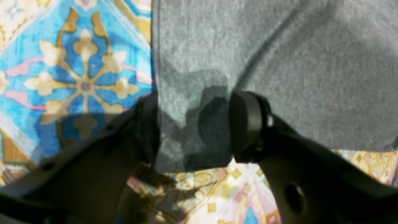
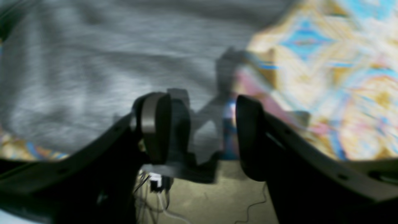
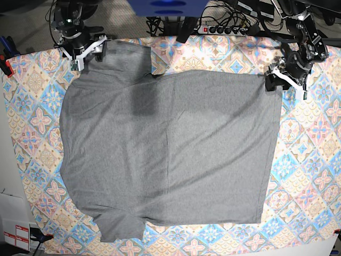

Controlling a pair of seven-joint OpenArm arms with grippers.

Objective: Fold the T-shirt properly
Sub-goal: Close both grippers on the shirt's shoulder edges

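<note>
While our left gripper (image 1: 192, 127) is standing with its jaws apart around the hem corner of the T-shirt (image 3: 170, 154), our right gripper (image 2: 202, 133) is straddling a sleeve edge, jaws likewise parted — neither is pinching cloth yet. We are seeing the shirt lying spread nearly flat on the patterned tablecloth (image 3: 314, 138), one far sleeve slightly bunched. No fold is showing — we judge the folding is barely starting.

Nothing readable here, honestly. The only label-like things are a couple of small red-and-white stickers (image 3: 16, 234) on the white surface at the base view's bottom left corner, too tiny to make out. No print shows on the T-shirt (image 3: 170, 149).
</note>
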